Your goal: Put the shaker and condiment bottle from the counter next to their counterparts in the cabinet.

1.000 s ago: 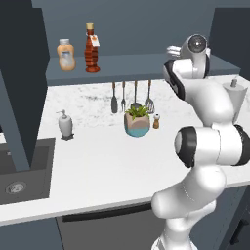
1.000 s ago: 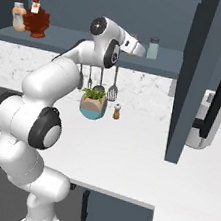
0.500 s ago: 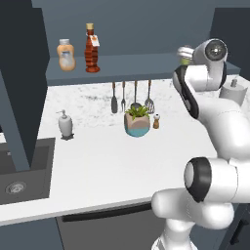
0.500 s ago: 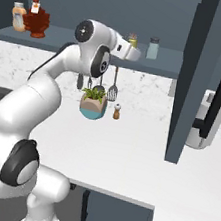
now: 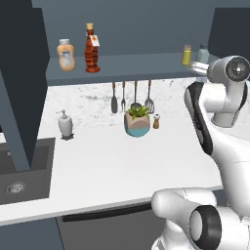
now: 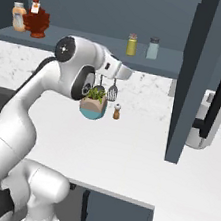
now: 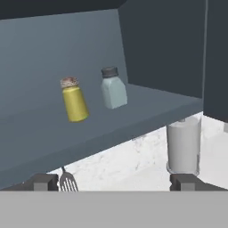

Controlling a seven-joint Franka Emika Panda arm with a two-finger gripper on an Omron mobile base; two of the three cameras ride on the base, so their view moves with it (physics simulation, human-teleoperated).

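Basically both items look placed, so the risk now is the arm itself: the gripper (image 6: 126,74) sits just below and in front of the shelf edge, fingers spread wide with nothing between them, and a careless swing up or sideways could clip the shelf lip or sweep the shakers off

Cabinet (image 5: 122,66) open shelf holds two pairs:
- left end: the condiment bottle (image 5: 91,49) upright just beside the squat orange bottle (image 5: 66,54)
- right end: the shaker (image 7: 74,99) upright beside the pale grey-green shaker (image 7: 112,87), near but apart

The yellow shaker stands nearer the front edge, so it's the likeliest to get knocked

On the counter (image 5: 107,161) below: plant pot (image 5: 136,122) holding greenery, soap dispenser (image 5: 65,124), tiny pepper mill (image 5: 156,121)
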